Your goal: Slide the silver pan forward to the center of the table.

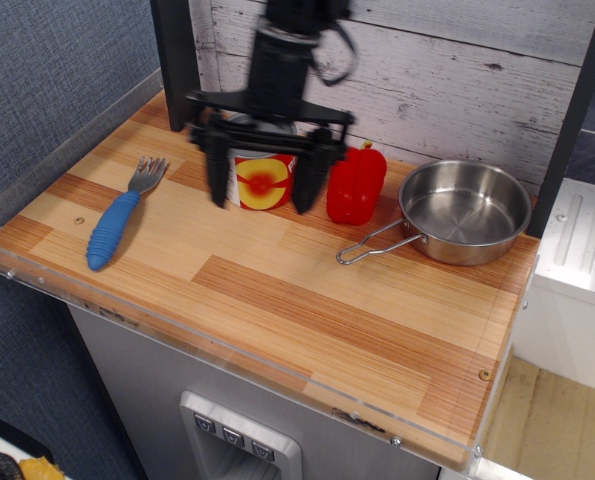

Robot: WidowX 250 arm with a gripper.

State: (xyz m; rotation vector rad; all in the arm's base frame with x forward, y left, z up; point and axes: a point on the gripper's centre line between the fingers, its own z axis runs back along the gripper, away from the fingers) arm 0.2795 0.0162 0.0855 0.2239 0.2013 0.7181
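Looking at it, the black gripper (264, 183) hangs wide open, with the round shiny steel pan (465, 212) well off to its right, wire handle pointing back toward it.

A fork (117, 220) with a blue ribbed handle and grey tines lies near the left end of the counter, tines pointing toward the back. A red and yellow can (262, 183) stands upright near the back, partly hidden. Just beside it on the right stands a red pepper (357, 185), upright. Behind runs a whitewashed plank wall (447, 80), with a dark post (177, 60) at the back left corner.
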